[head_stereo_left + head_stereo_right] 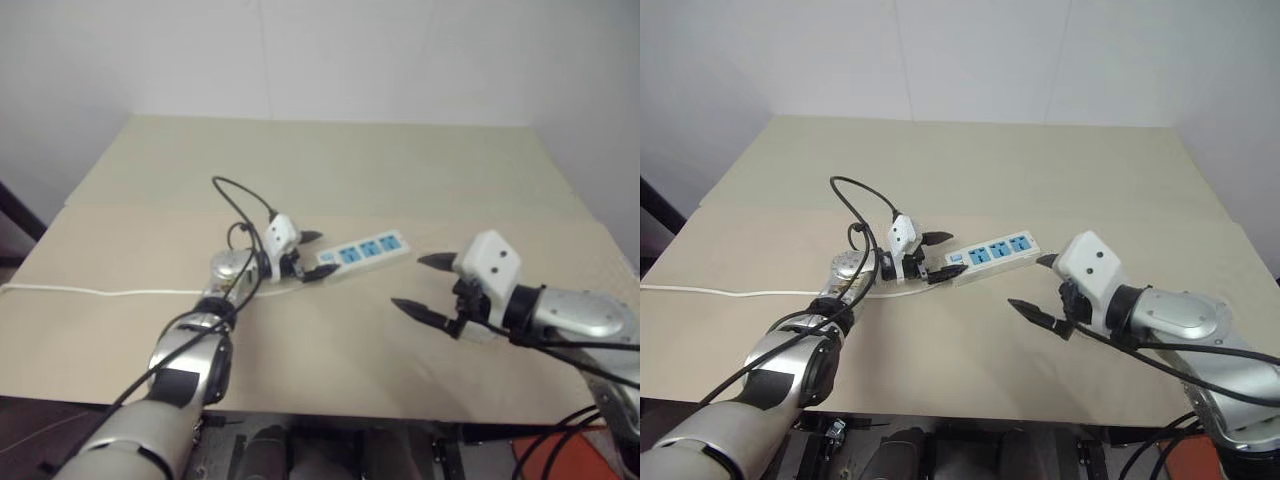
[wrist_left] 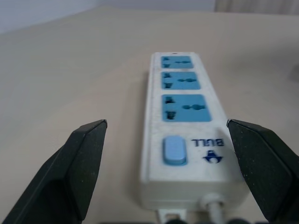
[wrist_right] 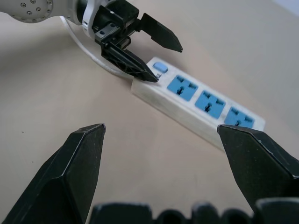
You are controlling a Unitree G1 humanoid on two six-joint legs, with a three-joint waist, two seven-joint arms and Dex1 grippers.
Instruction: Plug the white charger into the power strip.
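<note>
Power strip is the landmark, lying flat on the tan table with its three blue socket faces up, so a plug could go straight down into any of them.

Nearest the robot, the right gripper hangs above the table on the near right of the strip, well apart from it. Its jaws are spread wide and hold nothing, aimed toward the sockets, probably waiting in reserve.

Further in, the left gripper sits at the strip's switch end, where the blue switch and the thin white cord are. Its fingers are also released, one on either side of that end without clearly touching it; I judge this a brace to steady the strip.

A white charger is not something I can make out beside the strip or in either gripper, so no plugging has begun.
</note>
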